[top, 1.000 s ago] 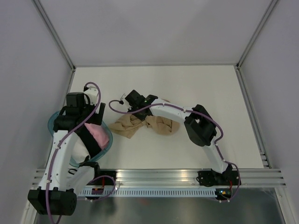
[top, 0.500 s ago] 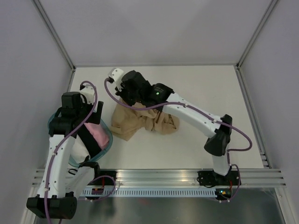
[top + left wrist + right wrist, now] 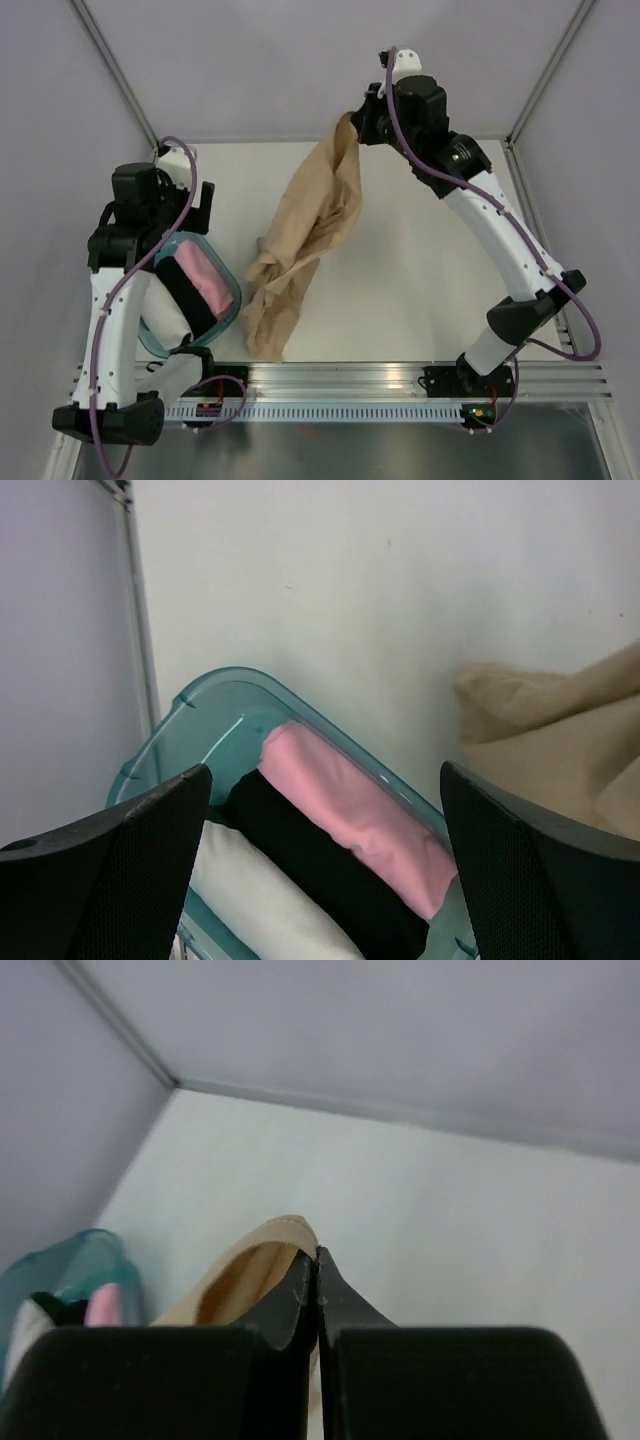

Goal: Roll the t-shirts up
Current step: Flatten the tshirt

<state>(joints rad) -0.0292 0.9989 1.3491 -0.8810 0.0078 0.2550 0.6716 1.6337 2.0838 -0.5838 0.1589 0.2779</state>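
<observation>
A tan t-shirt (image 3: 305, 240) hangs in a long drape from my right gripper (image 3: 352, 122), which is raised high over the table's far side and shut on its hem (image 3: 280, 1230). The shirt's lower end rests on the table near the front rail. My left gripper (image 3: 185, 215) is open and empty, held above a teal basket (image 3: 228, 280). In the basket lie rolled bundles: pink (image 3: 350, 815), black (image 3: 320, 880) and white (image 3: 255, 905). The tan shirt's edge shows at the right of the left wrist view (image 3: 560, 740).
The teal plastic basket (image 3: 215, 705) stands at the table's left, near the left wall. A metal rail (image 3: 340, 375) runs along the near edge. Grey walls enclose the table on three sides.
My right gripper has risen and swung toward the far side, lifting the tan shirt from a crumpled heap into a long hanging drape. My left arm has moved slightly back and left.
</observation>
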